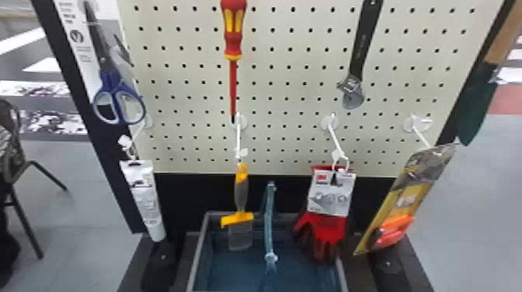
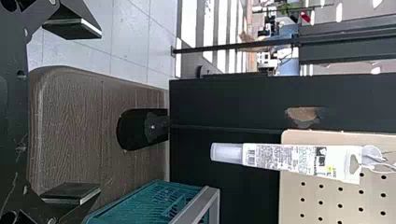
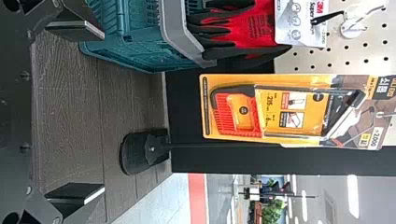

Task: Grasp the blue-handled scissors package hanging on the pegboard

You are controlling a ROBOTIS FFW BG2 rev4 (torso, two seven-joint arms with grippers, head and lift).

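Presently, the blue-handled scissors package (image 1: 86,70) is hanging high on the left of the pegboard (image 1: 186,116), blades (image 1: 99,40) up, presumably leaving its handles (image 1: 110,79) exposed to you; your left claw (image 2: 100,111) and right claw (image 3: 103,112) are gaping wide, gripping nothing.

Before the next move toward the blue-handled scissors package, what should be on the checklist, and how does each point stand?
1. Scissors package hanging at the pegboard: ok, at its left edge.
2. Left gripper open and empty: ok.
3. Left gripper at the package: not ok; a white tube hangs ahead of it.
4. Right gripper empty: ok.
5. Package's top end and its full hold on the hook: cannot tell, cut off by the head view's top edge.
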